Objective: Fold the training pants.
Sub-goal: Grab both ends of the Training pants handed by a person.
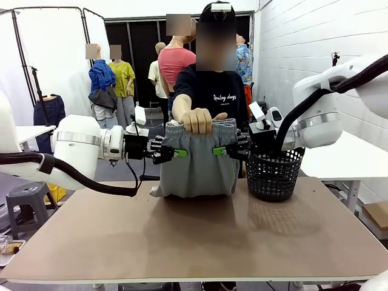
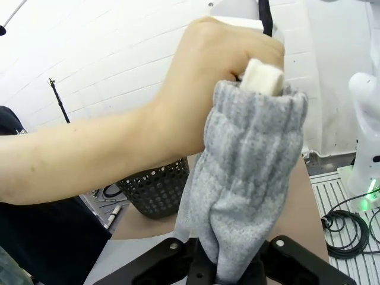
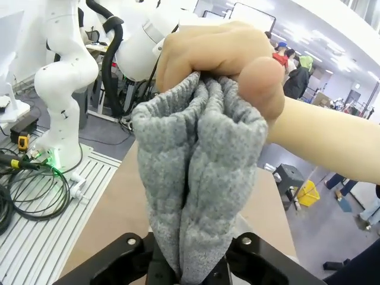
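End effectors: left end effector point(image 1: 177, 153) and right end effector point(image 1: 218, 150) clamped on training pants point(image 1: 197, 173).
Pants: hanging beside basket point(image 1: 274, 176), waistband in person's hand point(image 1: 197, 121).
Risk: a shallow pinch could slip once the hand lets go.

The training pants point(image 1: 197, 167) are soft matt cloth, the basket point(image 1: 273, 176) plastic.

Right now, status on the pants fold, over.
Grippers: left gripper and right gripper both shut on the training pants, one each side. Waistband held up by the person's hand. Nearby: black basket beside right gripper.
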You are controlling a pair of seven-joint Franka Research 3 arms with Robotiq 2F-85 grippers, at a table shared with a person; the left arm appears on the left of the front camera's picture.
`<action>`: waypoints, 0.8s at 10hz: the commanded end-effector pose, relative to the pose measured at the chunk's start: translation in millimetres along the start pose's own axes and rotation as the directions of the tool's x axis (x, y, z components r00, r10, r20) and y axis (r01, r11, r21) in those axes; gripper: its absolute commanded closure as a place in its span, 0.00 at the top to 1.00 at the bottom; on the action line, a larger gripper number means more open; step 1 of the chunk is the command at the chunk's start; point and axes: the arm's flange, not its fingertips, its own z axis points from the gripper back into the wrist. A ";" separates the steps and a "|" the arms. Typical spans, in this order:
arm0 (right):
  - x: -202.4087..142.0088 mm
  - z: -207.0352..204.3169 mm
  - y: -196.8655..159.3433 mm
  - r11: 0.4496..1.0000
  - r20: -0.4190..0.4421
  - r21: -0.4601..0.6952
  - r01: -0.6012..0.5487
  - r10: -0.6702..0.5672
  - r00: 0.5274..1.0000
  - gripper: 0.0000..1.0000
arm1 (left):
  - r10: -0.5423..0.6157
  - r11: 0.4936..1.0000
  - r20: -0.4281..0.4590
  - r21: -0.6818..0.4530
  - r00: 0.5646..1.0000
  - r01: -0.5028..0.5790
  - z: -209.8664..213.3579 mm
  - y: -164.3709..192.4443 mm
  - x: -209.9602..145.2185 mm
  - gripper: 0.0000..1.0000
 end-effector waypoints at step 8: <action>-1.3 -0.4 -3.4 1.000 0.013 0.013 0.027 -0.028 1.000 0.00 | 0.040 0.999 0.050 -0.025 0.998 -0.038 1.8 3.2 -8.7 0.00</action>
